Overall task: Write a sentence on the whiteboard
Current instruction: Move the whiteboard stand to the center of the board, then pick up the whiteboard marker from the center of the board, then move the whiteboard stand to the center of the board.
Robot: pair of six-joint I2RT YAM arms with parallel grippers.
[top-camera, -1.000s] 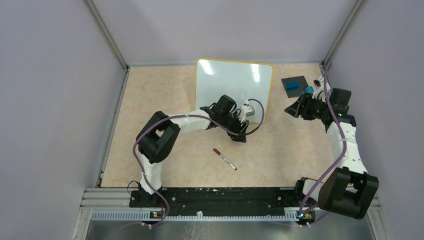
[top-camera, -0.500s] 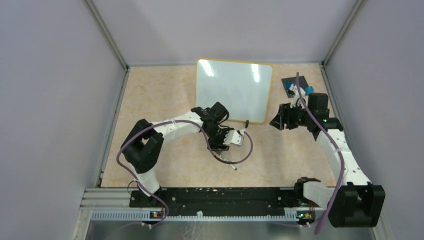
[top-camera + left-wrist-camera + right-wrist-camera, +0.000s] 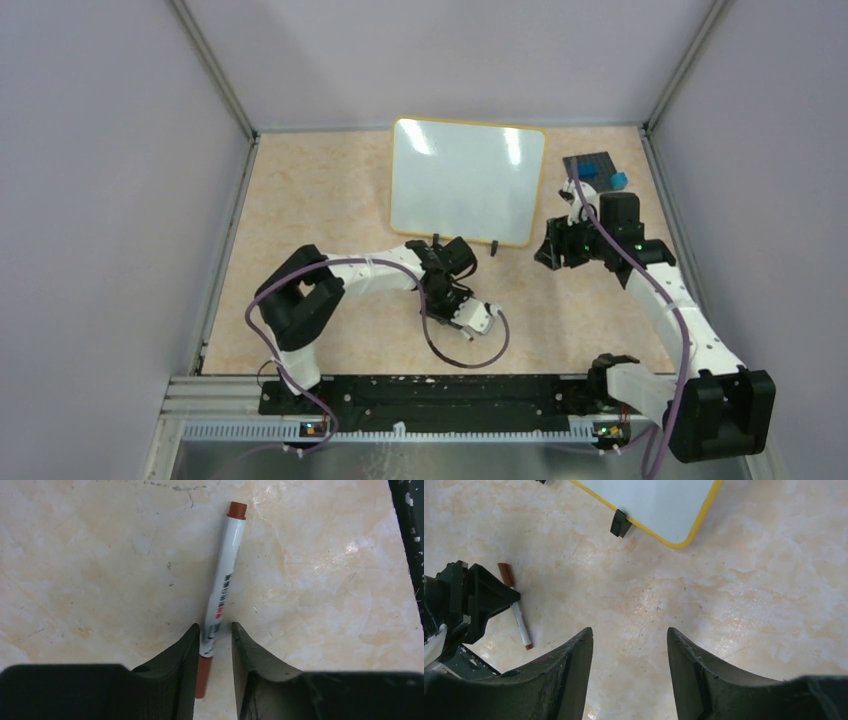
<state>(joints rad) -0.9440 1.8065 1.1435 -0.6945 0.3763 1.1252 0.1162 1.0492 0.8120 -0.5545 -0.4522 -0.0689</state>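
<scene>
- Left gripper (image 3: 215, 628) has left the near edge of the whiteboard (image 3: 468, 180) and dropped toward the arm bases, down to the marker (image 3: 225, 575) lying on the table (image 3: 320, 200).
- Its jaws stand narrowly apart astride the marker's barrel, close to one brown end. The left finger looks to be touching the barrel, with a slit of table showing at the right finger, so the pen is bracketed but not yet clamped.
- Judgement: the step in hand is picking up the pen, and writing cannot begin before that grip closes.
- Right gripper (image 3: 629, 631) has swung in from beside the studded plate (image 3: 590, 165) to hover over bare table, just short of the board's near right corner. Its jaws are apart with nothing between them.
- The whiteboard stands at the far middle of the table on its black feet (image 3: 619, 522). Its face shows only glare, so no sentence is on it yet.
- The studded plate with blue bricks lies at the far right, untouched.
</scene>
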